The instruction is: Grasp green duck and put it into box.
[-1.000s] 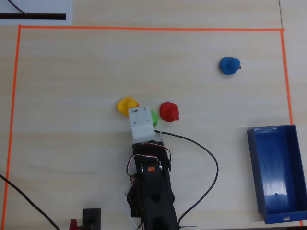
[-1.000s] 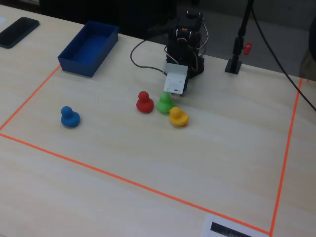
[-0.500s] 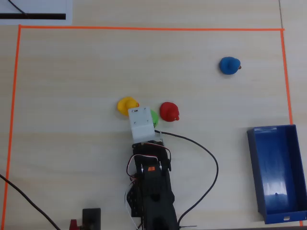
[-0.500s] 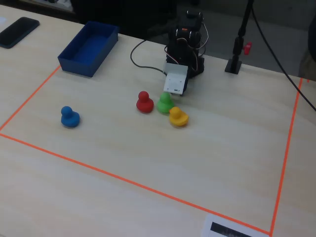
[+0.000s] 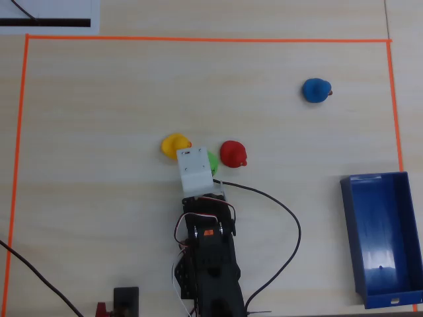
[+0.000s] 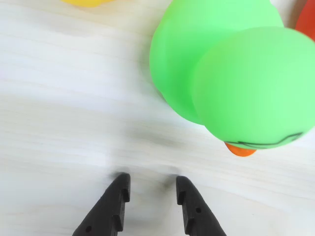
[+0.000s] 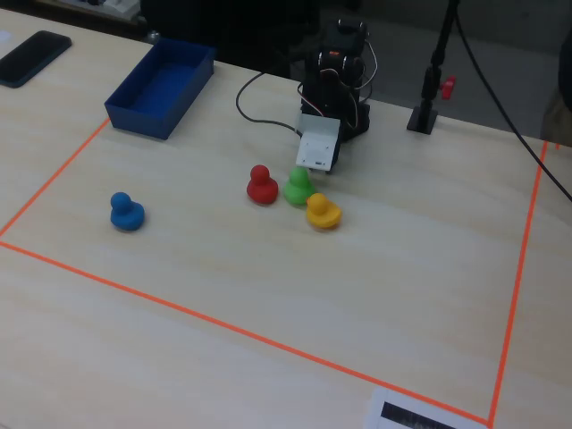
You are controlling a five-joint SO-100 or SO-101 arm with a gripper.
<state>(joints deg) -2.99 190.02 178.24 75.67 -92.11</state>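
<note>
The green duck [image 5: 212, 162] stands between a yellow duck and a red duck near the table's middle. In the wrist view the green duck [image 6: 221, 73] fills the upper right, its orange beak pointing down toward the fingers. My gripper [image 6: 150, 184] is open and empty, its two black fingertips close to the table, just short of the duck and left of it. From above, the white wrist housing [image 5: 195, 170] covers the fingers and most of the duck. The blue box [image 5: 349, 224] stands open and empty at the right edge; in the fixed view it [image 7: 138, 121] is at the far left.
The yellow duck [image 5: 175, 144] and the red duck [image 5: 232, 153] flank the green one closely. A blue duck [image 5: 316, 90] stands apart at the far right. A black cable [image 5: 291, 218] loops beside the arm. Orange tape [image 5: 198, 39] frames the work area.
</note>
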